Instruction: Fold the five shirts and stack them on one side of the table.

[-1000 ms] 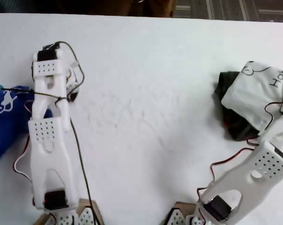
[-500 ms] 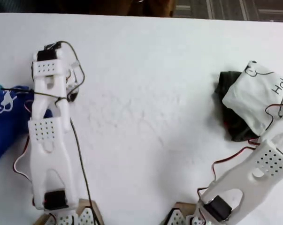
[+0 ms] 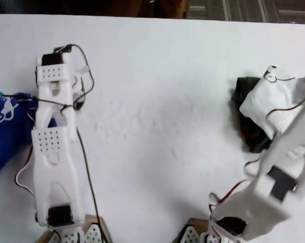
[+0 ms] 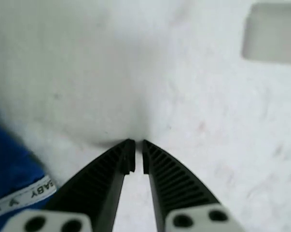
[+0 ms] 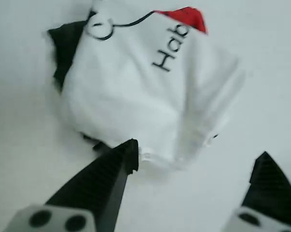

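A folded white shirt [image 3: 268, 104] lies on a black shirt [image 3: 246, 121] at the table's right side. In the right wrist view the white shirt [image 5: 145, 96] has black print and a red bit at its far edge, with the black shirt [image 5: 65, 41] peeking out beneath. My right gripper [image 5: 198, 162] hangs open just short of it, nothing between its fingers. A blue shirt [image 3: 5, 131] lies at the left edge, beside the left arm [image 3: 53, 142]. My left gripper [image 4: 134, 157] is shut and empty over the white table, the blue shirt [image 4: 12, 179] beside it.
The white table [image 3: 157, 101] spreads between the two arms. Red and black cables [image 3: 84, 167] trail along the left arm. Wooden arm bases [image 3: 192, 233] sit at the near edge. A pale rectangular patch [image 4: 273, 34] shows farther off in the left wrist view.
The right arm has lifted. The left arm has stayed put.
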